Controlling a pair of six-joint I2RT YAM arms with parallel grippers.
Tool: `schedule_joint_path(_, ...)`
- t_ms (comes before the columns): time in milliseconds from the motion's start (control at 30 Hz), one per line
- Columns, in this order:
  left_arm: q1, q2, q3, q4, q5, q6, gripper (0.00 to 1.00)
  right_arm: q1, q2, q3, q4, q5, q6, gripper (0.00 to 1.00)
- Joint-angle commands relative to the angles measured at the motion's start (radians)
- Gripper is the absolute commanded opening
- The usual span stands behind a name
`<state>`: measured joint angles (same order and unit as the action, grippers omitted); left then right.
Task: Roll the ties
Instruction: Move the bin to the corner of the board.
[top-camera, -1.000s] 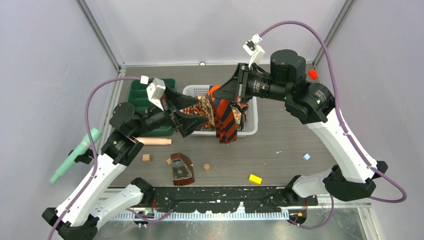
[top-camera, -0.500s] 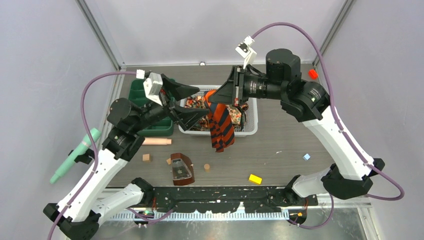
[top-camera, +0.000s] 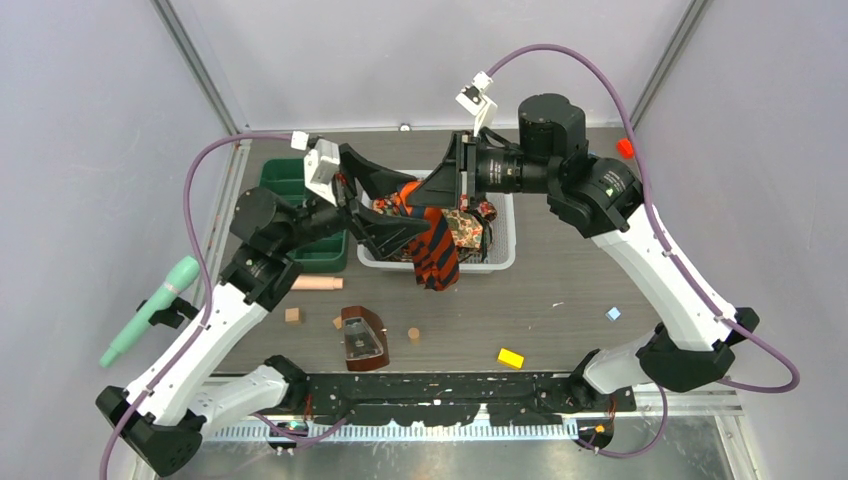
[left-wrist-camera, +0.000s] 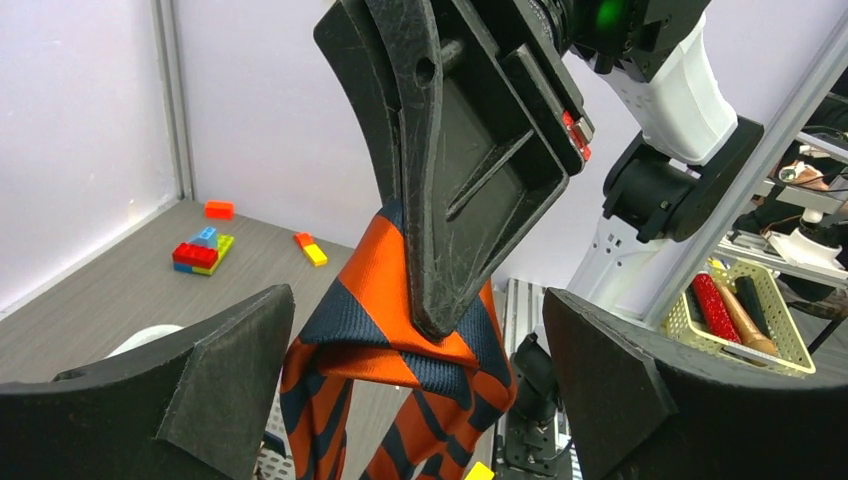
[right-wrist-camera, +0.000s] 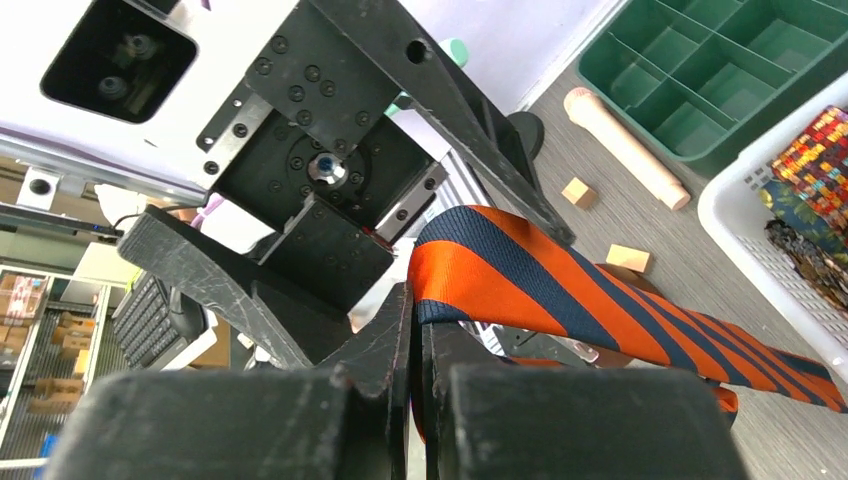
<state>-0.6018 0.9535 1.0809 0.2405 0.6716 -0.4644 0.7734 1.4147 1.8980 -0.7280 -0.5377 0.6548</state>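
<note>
My right gripper (top-camera: 418, 198) is shut on a fold of the orange-and-navy striped tie (top-camera: 436, 252) and holds it up above the left part of the white mesh basket (top-camera: 500, 264). The tie's tail hangs down over the basket's front rim. In the right wrist view the jaws (right-wrist-camera: 418, 300) are pressed together on the tie (right-wrist-camera: 520, 285). My left gripper (top-camera: 414, 208) is open, one finger on each side of the hanging tie (left-wrist-camera: 370, 300) just below the right gripper's tip (left-wrist-camera: 450, 200), not touching it. Brown-gold paisley ties (top-camera: 468, 228) lie in the basket.
A green compartment tray (top-camera: 285, 186) stands left of the basket. On the table lie a wooden cylinder (top-camera: 315, 283), small wooden cubes (top-camera: 293, 315), a brown block (top-camera: 362, 338), a yellow brick (top-camera: 511, 358) and a small blue block (top-camera: 613, 313). A mint-green tool (top-camera: 150, 312) lies at the left wall.
My right gripper has carried the striped tie a little to the left. My left gripper has risen and moved in, so its open jaws now straddle the tie.
</note>
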Motion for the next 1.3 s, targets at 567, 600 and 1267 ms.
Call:
schedule_joint_path(567, -0.084, 0.044, -0.057, 0.159, -0.051, -0.037, 0.65, 0.006, 0.014, 0.02, 0.195, -0.036, 0.077, 0.0)
schedule_joint_path(600, -0.084, 0.039, -0.064, 0.16, -0.055, -0.037, 0.62, 0.006, 0.013, 0.02, 0.197, -0.03, 0.078, 0.0)
schedule_joint_path(1267, -0.083, 0.021, -0.076, 0.027, -0.101, -0.003, 0.0, 0.006, -0.016, 0.051, 0.135, 0.136, 0.031, 0.25)
